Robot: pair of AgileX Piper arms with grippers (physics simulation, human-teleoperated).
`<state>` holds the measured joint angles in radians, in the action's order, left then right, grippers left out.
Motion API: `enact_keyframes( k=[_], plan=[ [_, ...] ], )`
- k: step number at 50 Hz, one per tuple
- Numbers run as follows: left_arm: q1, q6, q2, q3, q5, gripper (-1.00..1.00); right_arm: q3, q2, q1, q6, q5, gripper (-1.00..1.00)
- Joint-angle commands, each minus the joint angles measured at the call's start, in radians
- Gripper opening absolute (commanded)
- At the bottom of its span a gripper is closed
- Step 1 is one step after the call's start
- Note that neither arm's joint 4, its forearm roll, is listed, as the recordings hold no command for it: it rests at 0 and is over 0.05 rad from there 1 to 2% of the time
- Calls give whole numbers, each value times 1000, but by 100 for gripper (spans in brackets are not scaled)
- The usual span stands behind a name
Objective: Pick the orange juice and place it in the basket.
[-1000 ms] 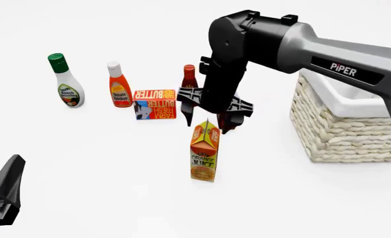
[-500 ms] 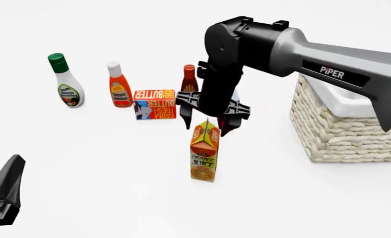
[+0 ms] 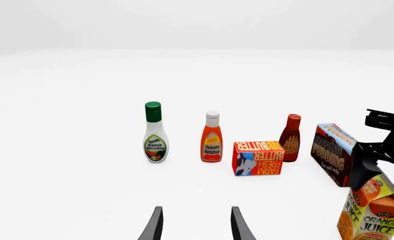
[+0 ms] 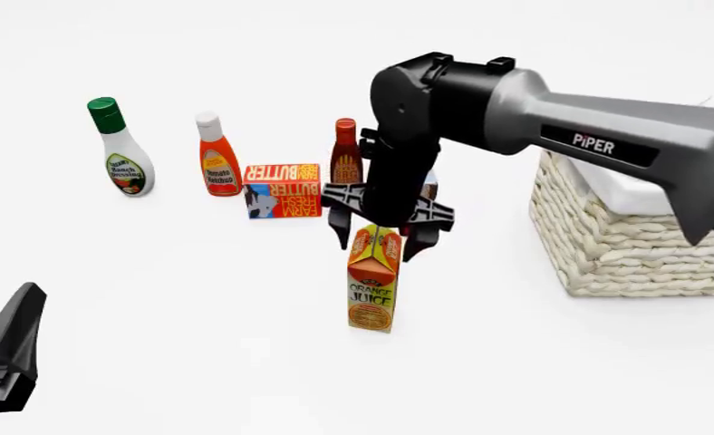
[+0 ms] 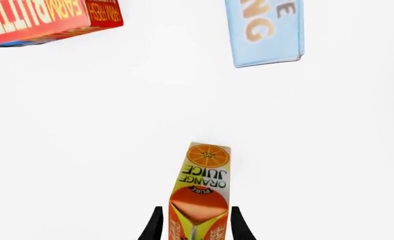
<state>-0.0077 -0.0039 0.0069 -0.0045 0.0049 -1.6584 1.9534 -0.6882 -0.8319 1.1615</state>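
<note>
Since 1.0 s ago the right gripper has dropped lower and shifted a bit left; its spread-apart fingers now straddle the gable top of the orange juice, w/ no clamp visible yet. Left gripper unchanged at the near-left corner, fingers apart, holding nothing. Pudding box is mostly hidden behind the right arm in the front view. Carton upright, orange/yellow, at mid-table, well left of the basket, which is partly covered by the arm.
</note>
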Motion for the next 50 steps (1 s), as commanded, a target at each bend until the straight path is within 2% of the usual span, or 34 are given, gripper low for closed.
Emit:
enact_keyframes(
  k=[1, 14, 16, 20, 21, 34, 43, 50],
  plan=[
    [2, 1, -5, 1, 2, 100, 13, -1, -2, 6, -7, 100],
    [2, 1, -5, 1, 2, 100, 8, 28, 10, 23, -14, 100],
    [2, 1, -5, 1, 2, 100, -11, 42, 32, 47, 1, 100],
    [2, 1, -5, 1, 2, 100, -9, 41, 10, 30, -11, 100],
    [2, 1, -5, 1, 2, 100, -13, 46, 20, 41, -5, -100],
    [2, 1, -5, 1, 2, 100, -12, 37, 18, 41, -1, -100],
    [2, 1, -5, 1, 2, 100, -79, 33, 24, 59, 55, -100],
    [2, 1, -5, 1, 2, 100, -61, -12, 17, 62, 58, -100]
  ],
)
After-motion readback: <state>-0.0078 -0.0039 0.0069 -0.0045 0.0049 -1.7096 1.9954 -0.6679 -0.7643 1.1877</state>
